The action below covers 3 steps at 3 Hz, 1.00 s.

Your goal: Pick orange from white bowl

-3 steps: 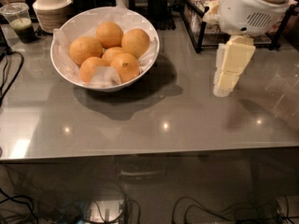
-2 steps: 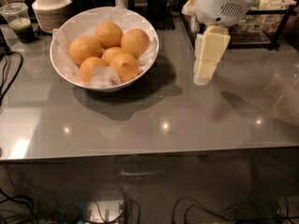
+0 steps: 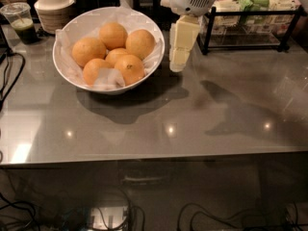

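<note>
Oranges (image 3: pixel 115 56), six that I can count, lie heaped in the white bowl (image 3: pixel 61 73), which stands on the back left part of the grey surface (image 3: pixel 192 129). Crinkled white paper (image 3: pixel 107 78) lines the bowl under the fruit. The pincer (image 3: pixel 176 65) hangs just beside the right rim of the bowl, outside of it and pointing down. Its tip is above the rim and it holds nothing. The pincer is apart.

I judge that the step in hand is the approach, because no fruit is taken yet. The next move calls for a shift to the left, so that the tip passes over the rim and does not push against it. After that, a descent on one fruit is needed. The right orange (image 3: pixel 140 43) is the nearest and lies high in the heap.

Room is tight at the back. A black wire rack (image 3: pixel 208 30) stands close to the right of the pincer, and a stack of beige bowls (image 3: pixel 52 6) and a cup of green drink (image 3: pixel 21 20) stand behind the bowl at the left. The front half of the surface carries nothing, so there a retreat with the fruit looks easy.
</note>
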Available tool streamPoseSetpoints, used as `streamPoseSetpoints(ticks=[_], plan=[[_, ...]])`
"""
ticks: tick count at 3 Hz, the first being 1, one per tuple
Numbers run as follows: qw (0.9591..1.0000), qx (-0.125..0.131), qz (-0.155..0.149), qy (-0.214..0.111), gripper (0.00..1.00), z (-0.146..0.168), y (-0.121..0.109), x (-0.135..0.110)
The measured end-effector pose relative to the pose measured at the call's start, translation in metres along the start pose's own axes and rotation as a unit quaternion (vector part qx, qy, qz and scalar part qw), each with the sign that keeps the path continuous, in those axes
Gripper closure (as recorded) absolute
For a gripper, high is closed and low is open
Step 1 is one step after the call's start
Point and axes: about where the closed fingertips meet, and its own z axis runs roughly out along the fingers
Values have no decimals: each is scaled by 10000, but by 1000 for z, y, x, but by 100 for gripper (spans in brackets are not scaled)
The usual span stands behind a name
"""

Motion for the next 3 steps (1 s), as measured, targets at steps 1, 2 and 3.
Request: streamPoseSetpoints(ticks=[1, 2, 3], plan=[[9997, -60, -237, -42, 0, 17, -21, -29], [9986, -205, -481, -89, 0, 36, -31, -57], [9969, -397, -676, -16, 0, 50, -30, -80]])
